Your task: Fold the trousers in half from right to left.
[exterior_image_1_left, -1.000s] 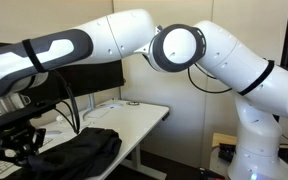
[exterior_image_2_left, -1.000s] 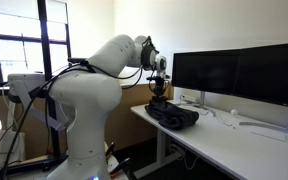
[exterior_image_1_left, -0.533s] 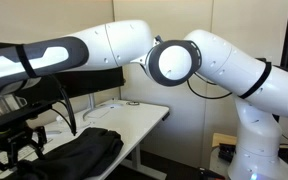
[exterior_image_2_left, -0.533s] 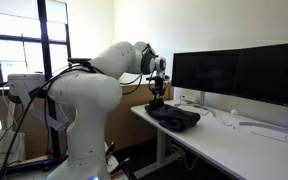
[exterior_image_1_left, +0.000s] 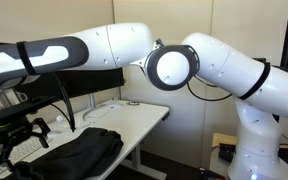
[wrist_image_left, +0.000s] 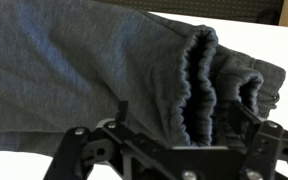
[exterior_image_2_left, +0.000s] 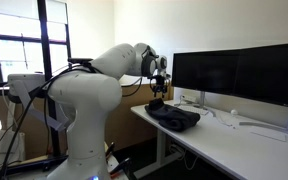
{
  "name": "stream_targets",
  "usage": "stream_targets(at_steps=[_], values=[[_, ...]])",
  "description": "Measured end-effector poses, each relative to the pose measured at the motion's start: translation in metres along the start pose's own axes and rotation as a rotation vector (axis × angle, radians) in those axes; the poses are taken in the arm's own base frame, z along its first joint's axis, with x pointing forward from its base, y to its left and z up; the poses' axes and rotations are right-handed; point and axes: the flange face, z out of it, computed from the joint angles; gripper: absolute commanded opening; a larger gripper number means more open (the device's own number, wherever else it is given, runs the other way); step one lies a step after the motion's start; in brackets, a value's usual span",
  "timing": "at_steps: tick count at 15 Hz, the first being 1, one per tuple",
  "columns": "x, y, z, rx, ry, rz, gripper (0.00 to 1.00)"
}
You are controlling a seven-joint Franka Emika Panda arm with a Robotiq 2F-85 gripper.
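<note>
Trousers (wrist_image_left: 74, 70) lie rumpled on the white desk (exterior_image_1_left: 134, 118); gripper (exterior_image_1_left: 17, 143) hovers, jaws apart, empty; best pinch both cuffs (wrist_image_left: 199, 85) together.

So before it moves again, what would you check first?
1. Pincer open, holding nothing: ok.
2. Trousers lying on the desk: ok.
3. Leg cuffs visible in the wrist view: ok.
4. Trousers flat and smooth: not ok, bunched and wrinkled.
5. Fold already made: cannot tell.
6. Monitors apart from the trousers: ok.
</note>
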Motion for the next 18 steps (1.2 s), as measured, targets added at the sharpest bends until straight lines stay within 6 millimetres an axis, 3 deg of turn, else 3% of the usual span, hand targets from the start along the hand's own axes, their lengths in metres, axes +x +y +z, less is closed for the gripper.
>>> stream_targets(at_steps=[9, 13, 18], values=[[-0.012, 0.037, -0.032, -0.033, -0.103, -0.032, 1.00], [-0.009, 0.073, -0.053, -0.025, -0.114, -0.015, 1.00], [0.004, 0.132, -0.074, 0.006, -0.102, -0.029, 1.00]])
